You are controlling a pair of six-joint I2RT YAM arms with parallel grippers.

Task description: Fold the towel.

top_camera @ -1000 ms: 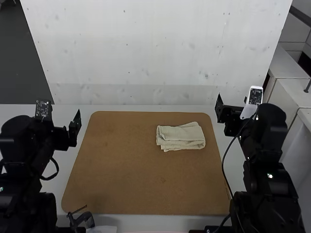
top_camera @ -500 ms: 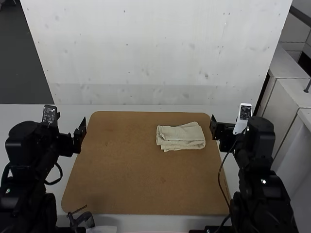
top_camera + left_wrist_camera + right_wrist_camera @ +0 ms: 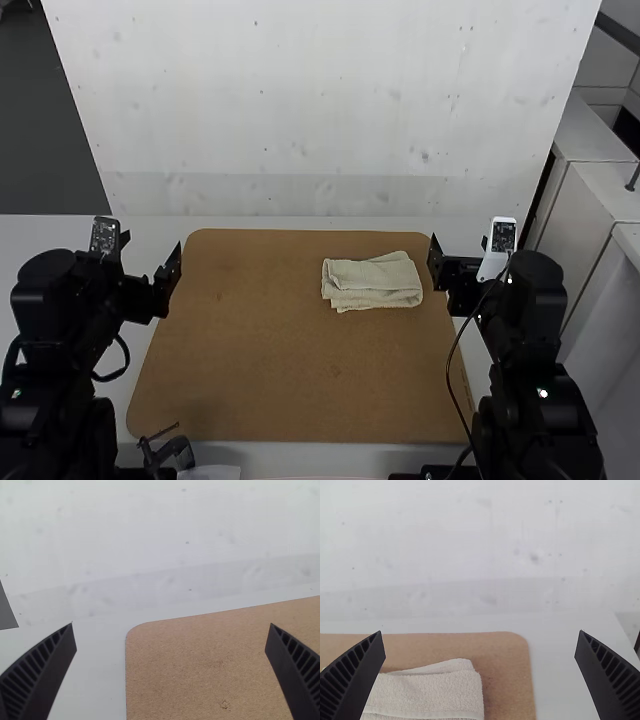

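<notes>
A cream towel [image 3: 372, 282] lies folded into a small, layered rectangle on the brown board [image 3: 270, 340], toward the board's back right. My left gripper [image 3: 168, 282] is over the board's left edge, well away from the towel; in its wrist view the left gripper [image 3: 171, 675] stands open with nothing between its fingers. My right gripper [image 3: 440, 268] is just right of the towel, by the board's right edge. Seen from its wrist, the right gripper [image 3: 479, 675] is open and empty, and part of the towel [image 3: 427, 692] shows beyond one finger.
The white table [image 3: 215, 222] surrounds the board, with a pale speckled panel [image 3: 330, 110] rising behind it. A dark clamp-like object [image 3: 168, 452] sits at the board's front left. White cabinets [image 3: 600, 190] stand at the far right.
Both grippers have moved inward toward the board, the left one rightward and the right one leftward, each also slightly nearer the front. The towel has stayed put.
</notes>
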